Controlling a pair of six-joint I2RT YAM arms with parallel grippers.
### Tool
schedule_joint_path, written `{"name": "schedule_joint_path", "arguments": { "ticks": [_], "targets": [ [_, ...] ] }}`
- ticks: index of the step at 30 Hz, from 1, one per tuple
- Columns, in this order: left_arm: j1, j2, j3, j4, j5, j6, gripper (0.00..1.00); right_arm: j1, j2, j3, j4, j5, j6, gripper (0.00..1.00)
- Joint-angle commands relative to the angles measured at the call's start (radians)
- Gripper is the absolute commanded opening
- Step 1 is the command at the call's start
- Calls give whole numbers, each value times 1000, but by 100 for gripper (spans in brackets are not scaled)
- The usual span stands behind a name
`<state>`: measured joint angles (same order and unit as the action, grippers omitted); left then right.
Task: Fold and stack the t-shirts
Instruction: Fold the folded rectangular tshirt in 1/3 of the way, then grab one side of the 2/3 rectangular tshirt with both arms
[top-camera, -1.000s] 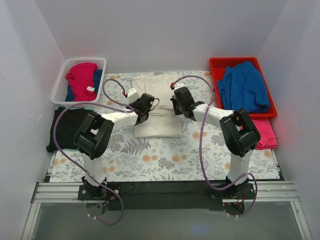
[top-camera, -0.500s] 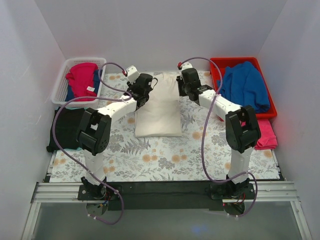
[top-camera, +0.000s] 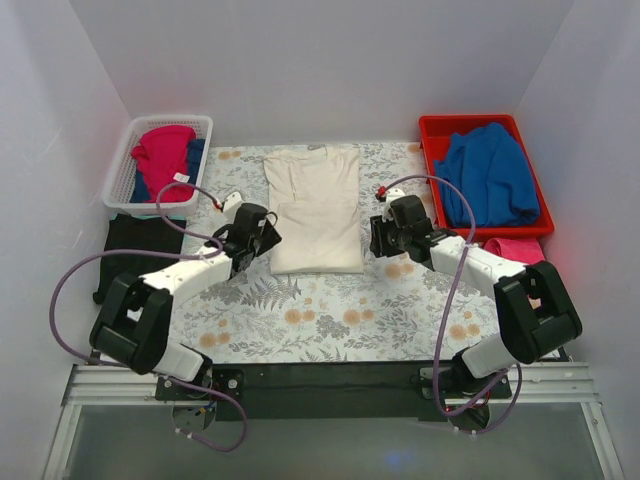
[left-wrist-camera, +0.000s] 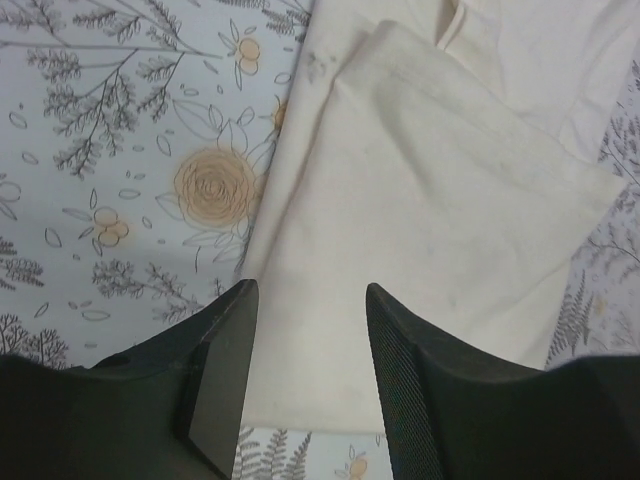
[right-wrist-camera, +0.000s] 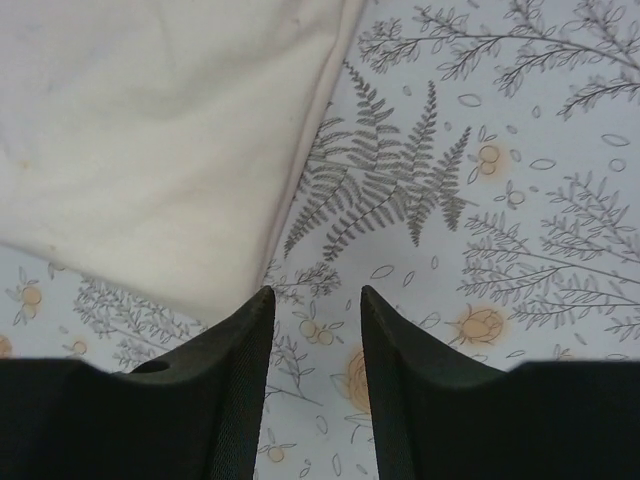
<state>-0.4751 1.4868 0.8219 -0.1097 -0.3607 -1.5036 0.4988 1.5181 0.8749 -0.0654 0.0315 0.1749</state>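
The cream-white t-shirt (top-camera: 316, 205) lies flat as a long folded strip in the middle of the floral cloth. The black t-shirt (top-camera: 135, 255) lies at the far left edge. My left gripper (top-camera: 263, 238) is open and empty just left of the cream shirt's near left corner. In the left wrist view the shirt (left-wrist-camera: 440, 200) shows past and between the open fingers of the left gripper (left-wrist-camera: 305, 335). My right gripper (top-camera: 378, 236) is open and empty just right of the near right corner. In the right wrist view it (right-wrist-camera: 312, 325) hovers over patterned cloth, with the shirt (right-wrist-camera: 150, 130) at upper left.
A white basket (top-camera: 117, 178) with pink and blue clothes stands at the back left. A red bin (top-camera: 432, 135) holding a blue garment (top-camera: 487, 175) stands at the back right. A pink cloth (top-camera: 525, 255) lies at the right edge below the bin.
Both grippers carried the shirt's near end toward its far end, folding it over, then let go and drew back to its near corners. The shirt now lies flat.
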Motion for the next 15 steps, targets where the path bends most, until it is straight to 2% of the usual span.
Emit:
{"name": "schedule_joint_path", "arguments": {
  "ticks": [1, 4, 9, 15],
  "targets": [
    [39, -143, -102, 59, 181, -46, 46, 1, -93, -71, 110, -139, 41, 47],
    [58, -198, -176, 62, 250, -60, 47, 1, -122, -140, 145, -171, 57, 48],
    [66, -204, -254, 103, 348, -73, 47, 1, -119, -201, 202, -212, 80, 49],
    [84, -203, -326, 200, 402, -67, 46, 1, -119, -238, 271, -226, 83, 49]
  ]
}}
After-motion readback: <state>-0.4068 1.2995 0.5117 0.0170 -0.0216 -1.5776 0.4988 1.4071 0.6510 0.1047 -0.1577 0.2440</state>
